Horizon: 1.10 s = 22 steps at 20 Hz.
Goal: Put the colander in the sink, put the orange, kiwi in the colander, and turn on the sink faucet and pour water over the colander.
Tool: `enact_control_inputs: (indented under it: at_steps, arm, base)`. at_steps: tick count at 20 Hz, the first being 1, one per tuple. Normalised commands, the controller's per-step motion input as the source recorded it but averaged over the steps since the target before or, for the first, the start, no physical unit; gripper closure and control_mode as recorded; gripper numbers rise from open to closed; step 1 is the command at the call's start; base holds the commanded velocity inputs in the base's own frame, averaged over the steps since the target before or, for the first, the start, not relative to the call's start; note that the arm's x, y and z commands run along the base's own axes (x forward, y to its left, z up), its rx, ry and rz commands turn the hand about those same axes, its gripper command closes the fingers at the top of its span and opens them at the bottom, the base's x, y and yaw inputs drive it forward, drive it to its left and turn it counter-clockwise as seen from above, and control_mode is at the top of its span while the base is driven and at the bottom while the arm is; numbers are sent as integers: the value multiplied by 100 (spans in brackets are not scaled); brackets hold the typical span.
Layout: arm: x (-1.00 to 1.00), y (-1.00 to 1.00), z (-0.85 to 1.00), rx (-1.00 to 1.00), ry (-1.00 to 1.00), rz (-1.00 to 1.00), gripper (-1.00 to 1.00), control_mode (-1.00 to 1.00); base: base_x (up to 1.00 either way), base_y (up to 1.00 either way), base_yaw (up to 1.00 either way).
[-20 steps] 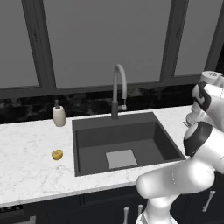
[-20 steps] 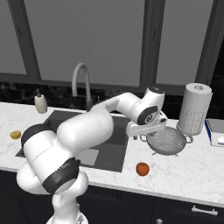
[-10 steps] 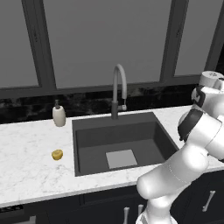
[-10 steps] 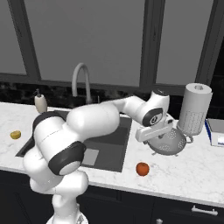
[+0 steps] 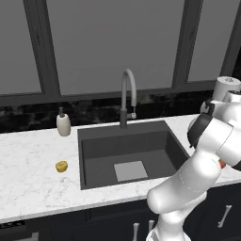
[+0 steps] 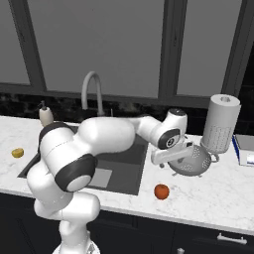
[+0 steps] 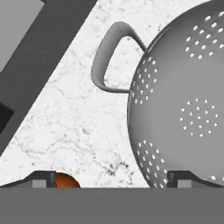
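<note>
Currently: colander [image 6: 192,159] on table [image 6: 223,193] beside sink [image 6: 130,163]; hand [image 7: 111,179] open above its rim, apparently lining up a grasp.

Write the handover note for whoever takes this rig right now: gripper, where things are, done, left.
Gripper: open, holding nothing, poised over the near rim of the colander, one fingertip over the bowl, the other outside it.
Colander: upright on the counter right of the sink, beside the paper towel roll.
Orange: on the counter in front of the colander.
Kiwi: on the counter left of the sink.
Faucet: no water seen running.
Done: nothing yet.
Left: grip the colander, move it into the sink, add both fruits, turn on the faucet.
</note>
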Motion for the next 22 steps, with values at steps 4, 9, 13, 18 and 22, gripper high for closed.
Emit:
enact_control_inputs:
  at_steps: [4,9,13,18,22]
  arm:
    - [14,28,-19,-1,0,-11,-100,-100]
    - [30,10,-3,-1,0,0,-100,-100]
    - [23,-7,-5,-2,0,0,-100,-100]
    - [21,-12,-18,-6,-1,0,-100,-100]
    - [25,-15,-15,-2,-1,0,-100,-100]
  base:
    - [0,0,0]
    - [0,0,0]
    - [0,0,0]
    - [0,0,0]
    - [0,0,0]
